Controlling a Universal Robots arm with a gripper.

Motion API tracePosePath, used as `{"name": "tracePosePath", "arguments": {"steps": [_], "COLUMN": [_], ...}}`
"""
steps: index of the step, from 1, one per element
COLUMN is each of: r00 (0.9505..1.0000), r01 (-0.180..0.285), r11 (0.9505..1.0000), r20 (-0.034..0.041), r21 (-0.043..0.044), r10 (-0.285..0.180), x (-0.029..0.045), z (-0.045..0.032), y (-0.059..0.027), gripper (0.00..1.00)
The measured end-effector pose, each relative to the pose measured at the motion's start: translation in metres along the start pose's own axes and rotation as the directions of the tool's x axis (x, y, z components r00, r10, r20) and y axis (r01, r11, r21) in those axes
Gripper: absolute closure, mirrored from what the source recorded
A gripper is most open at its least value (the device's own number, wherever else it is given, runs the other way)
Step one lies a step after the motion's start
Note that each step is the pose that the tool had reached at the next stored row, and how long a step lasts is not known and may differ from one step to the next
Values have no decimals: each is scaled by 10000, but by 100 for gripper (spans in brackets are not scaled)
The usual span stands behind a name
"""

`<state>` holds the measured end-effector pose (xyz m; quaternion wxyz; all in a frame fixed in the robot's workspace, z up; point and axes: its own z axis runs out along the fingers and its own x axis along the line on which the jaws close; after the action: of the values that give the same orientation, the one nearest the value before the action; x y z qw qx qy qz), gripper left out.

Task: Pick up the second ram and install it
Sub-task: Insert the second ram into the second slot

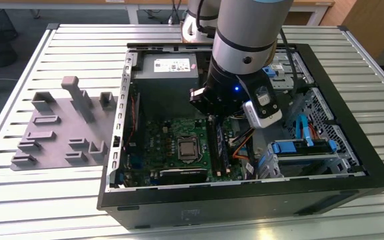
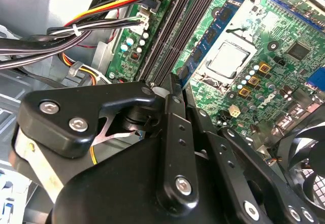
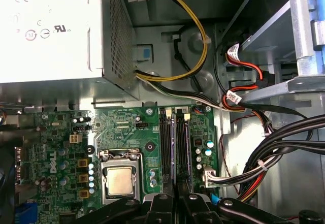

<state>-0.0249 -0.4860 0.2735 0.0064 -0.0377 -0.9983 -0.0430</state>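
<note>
My gripper [image 1: 213,118] reaches down into the open computer case, over the long black memory slots [image 3: 165,142] of the green motherboard [image 1: 158,140]. Its black fingers [image 2: 172,127] are drawn together, shut on the second ram [image 2: 203,41]. This is a thin blue stick with dark chips that runs from the fingertips along the slots [image 2: 175,31]. In the exterior view the ram [image 1: 220,145] sits low at the slots, beside the processor socket. Whether it is fully seated I cannot tell. In the first wrist view my gripper [image 3: 176,196] sits at the near end of the slots.
The silver power supply [image 1: 168,65] stands at the case's back. Thick cable bundles [image 3: 264,148] and a blue drive cage [image 1: 299,147] crowd the side at the exterior view's right. The processor [image 3: 121,181] and a fan [image 2: 304,148] lie nearby. Grey holder blocks [image 1: 58,130] sit outside on the slatted table.
</note>
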Motion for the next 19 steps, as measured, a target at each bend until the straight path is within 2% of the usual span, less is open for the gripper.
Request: {"name": "tracePosePath", "arguments": {"steps": [5,19], "r00": [9986,9984], "r01": [527,563], "r11": [9986,9984], "r20": [-46,-50], "r21": [10,8], "r10": [-527,-563], "x": [0,-2], "z": [3,36], "y": [-1,-18], "gripper": [86,86]}}
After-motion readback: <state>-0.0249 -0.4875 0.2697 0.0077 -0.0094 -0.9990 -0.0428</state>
